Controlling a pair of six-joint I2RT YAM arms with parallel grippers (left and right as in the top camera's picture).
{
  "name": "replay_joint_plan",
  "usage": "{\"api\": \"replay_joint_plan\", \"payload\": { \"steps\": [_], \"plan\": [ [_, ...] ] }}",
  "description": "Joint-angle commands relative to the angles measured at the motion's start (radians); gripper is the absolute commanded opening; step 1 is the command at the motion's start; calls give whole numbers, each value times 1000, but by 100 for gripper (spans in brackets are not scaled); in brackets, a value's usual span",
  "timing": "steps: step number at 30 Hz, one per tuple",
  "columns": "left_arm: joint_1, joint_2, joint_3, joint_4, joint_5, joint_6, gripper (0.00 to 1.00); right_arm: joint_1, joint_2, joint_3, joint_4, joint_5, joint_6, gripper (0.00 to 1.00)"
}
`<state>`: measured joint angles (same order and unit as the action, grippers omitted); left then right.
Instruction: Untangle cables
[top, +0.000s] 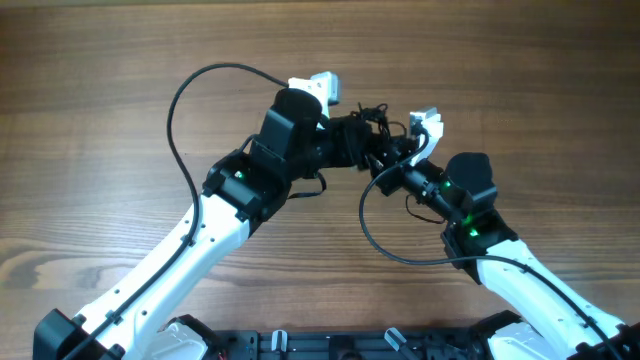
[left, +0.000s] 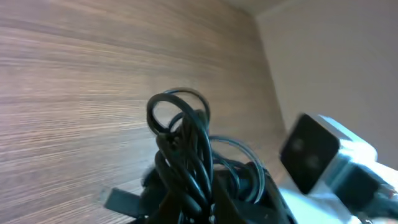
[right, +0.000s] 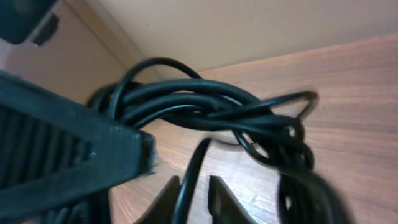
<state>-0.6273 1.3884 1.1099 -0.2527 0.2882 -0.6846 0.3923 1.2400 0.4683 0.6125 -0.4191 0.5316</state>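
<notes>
Two grippers are meeting at one dark bundle. On the one side, the left gripper (top: 350, 142) is clenching. In its wrist view the cables (left: 186, 155) are rising straight out of its closed jaws, several black strands packed together and spreading into round loops just above the grip.

On the other side, the right gripper (right: 194, 200) is standing slightly parted. One thin strand is running up through the gap between its two dark fingertips (right: 166, 198), lying against one and showing a sliver of wood beside the other, so nothing is being pinched there. Just beyond those fingertips the main bundle is hanging crosswise, with thick cords twisting over one another. Beside it, a ribbed finger (right: 68, 162) of the left gripper is filling the near corner of that view.

From overhead, the bundle is sitting between the two grippers over the wooden table (top: 100, 110); whether any loop is resting on the wood I cannot tell. Farther out, a thicker arm cable (top: 171, 120) is arcing away from the left arm.
</notes>
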Motion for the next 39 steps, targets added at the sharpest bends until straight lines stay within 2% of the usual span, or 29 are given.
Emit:
{"api": "replay_joint_plan", "payload": {
  "steps": [1, 2, 3, 5, 7, 9, 13, 16, 17, 18, 19, 21, 27, 30, 37, 39],
  "plan": [
    [25, -12, 13, 32, 123, 53, 4, 6, 13, 3, -6, -54, 2, 41],
    [46, -12, 13, 32, 123, 52, 4, 6, 10, 3, -8, -55, 33, 51],
    [79, -12, 13, 29, 124, 49, 4, 2, 5, 3, -3, -88, 69, 65],
    [117, -12, 13, 19, 124, 49, 4, -21, -8, 3, -1, -156, 137, 77],
    [140, -12, 13, 17, 124, 49, 4, -51, -16, 3, 0, -244, 230, 82],
    [161, -12, 13, 17, 123, 49, 4, -95, -16, 3, -8, -324, 275, 92],
    [187, -12, 13, 10, 123, 50, 4, -173, -16, 3, -50, -372, 292, 96],
    [195, -12, 13, 1, 123, 54, 4, -259, -16, 3, -53, -433, 368, 99],
    [195, -12, 13, 1, 124, 68, 4, -291, -16, 3, -53, -453, 367, 98],
    [193, -12, 13, -2, 123, 92, 4, -324, -16, 3, -52, -476, 368, 91],
    [193, -12, 13, -11, 123, 106, 4, -350, -16, 3, -42, -505, 373, 76],
    [193, -10, 13, -29, 124, 105, 4, -360, -16, 3, -30, -566, 377, 56],
    [157, 43, 13, -27, 124, 105, 4, -352, -15, 3, 7, -680, 389, 48],
    [125, 65, 13, -15, 123, 105, 4, -352, -15, 3, 5, -678, 388, 31],
    [114, 65, 13, 14, 123, 104, 4, -352, -15, 3, -76, -623, 372, 30],
    [112, 65, 13, 18, 124, 101, 4, -352, -15, 3, -75, -617, 386, 20]
  ]
}}
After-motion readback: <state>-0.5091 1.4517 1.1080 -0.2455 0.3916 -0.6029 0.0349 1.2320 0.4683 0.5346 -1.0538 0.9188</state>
